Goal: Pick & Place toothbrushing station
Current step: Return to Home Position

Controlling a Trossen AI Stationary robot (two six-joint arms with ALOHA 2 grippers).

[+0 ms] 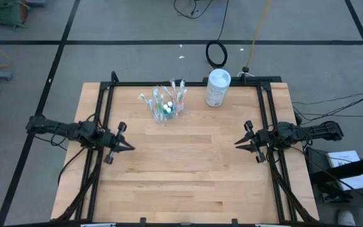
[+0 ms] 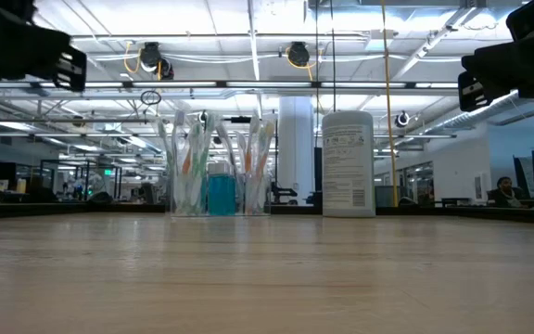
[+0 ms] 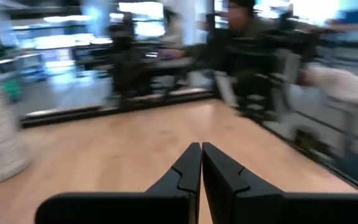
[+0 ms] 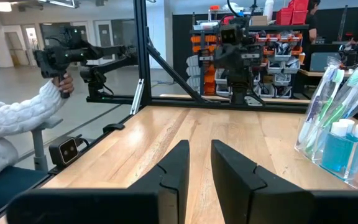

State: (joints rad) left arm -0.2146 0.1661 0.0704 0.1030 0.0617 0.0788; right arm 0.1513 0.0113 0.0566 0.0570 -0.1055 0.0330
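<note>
**Toothbrush cup, far side of counter**

Clear plastic cup point(image 1: 167, 106): upright toward the wooden counter's point(image 1: 181, 183) far edge, holding toothbrushes point(image 2: 187, 160) on end and blue tubes point(image 2: 221, 195). White canister point(image 1: 217, 87) stands near it. Left hand point(image 1: 130, 147): fingers together, empty. Right hand point(image 1: 237, 144): fingers a narrow gap apart, empty. Only the right wrist view shows a person's white knit sleeve point(image 4: 5, 143) beyond the counter.

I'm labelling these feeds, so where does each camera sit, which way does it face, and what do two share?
High view: overhead, looking down on the table; left gripper and right gripper point inward.
Low view: tabletop height, facing the toothbrush organizer and white canister; arm parts in top corners.
Left wrist view: looks across the table; its shut fingers below.
Right wrist view: looks across toward a person's sleeve; its parted fingers below.
Shared: high, low and right wrist views show that organizer.
</note>
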